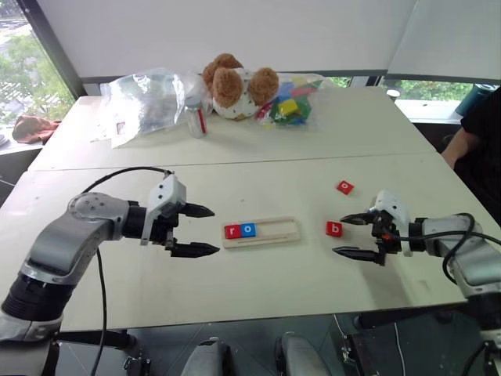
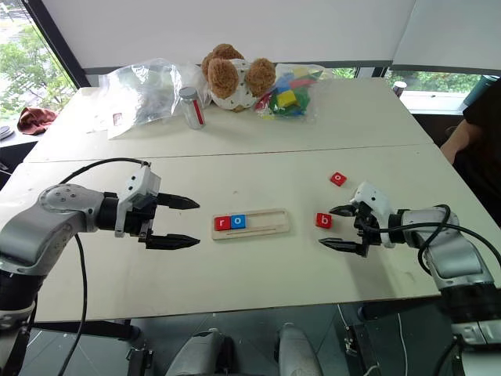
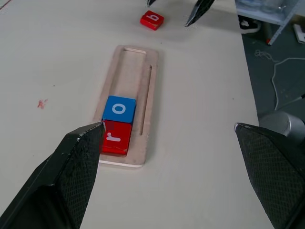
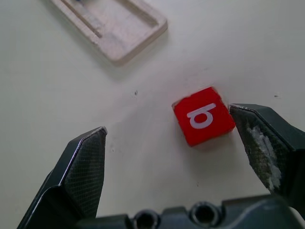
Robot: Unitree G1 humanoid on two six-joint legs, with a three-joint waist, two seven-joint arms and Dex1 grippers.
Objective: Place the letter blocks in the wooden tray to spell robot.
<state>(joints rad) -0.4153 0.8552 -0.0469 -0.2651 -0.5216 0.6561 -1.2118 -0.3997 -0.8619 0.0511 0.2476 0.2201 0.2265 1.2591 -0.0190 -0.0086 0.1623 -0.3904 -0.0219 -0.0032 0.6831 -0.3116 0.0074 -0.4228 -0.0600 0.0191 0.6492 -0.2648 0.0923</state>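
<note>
- The wooden tray (image 1: 270,232) is a long, narrow slab of pale wood with rounded corners and a shallow channel between raised rails; it lies flat near the middle of the smooth cream table (image 1: 258,282)
- Two letter blocks sit side by side at the tray's left end: a glossy red r tile (image 1: 232,231) and, touching it, a blue o tile (image 1: 248,229); the remainder of the channel is bare wood
- A red b tile (image 1: 334,229) lies flat on the table just right of the tray, and a red o tile (image 1: 344,187) lies farther back and to the right, well apart from the tray
- The left gripper (image 1: 202,231) hovers just left of the tray, its textured black fingers spread wide and gripping nothing
- The right gripper (image 1: 350,236) is at the b tile with its fingers wide apart; one fingertip (image 4: 240,114) is right beside the tile's edge, which is not clamped
- At the back are a fuzzy brown teddy bear (image 1: 235,84) and crinkled clear plastic bags (image 1: 145,102)
</note>
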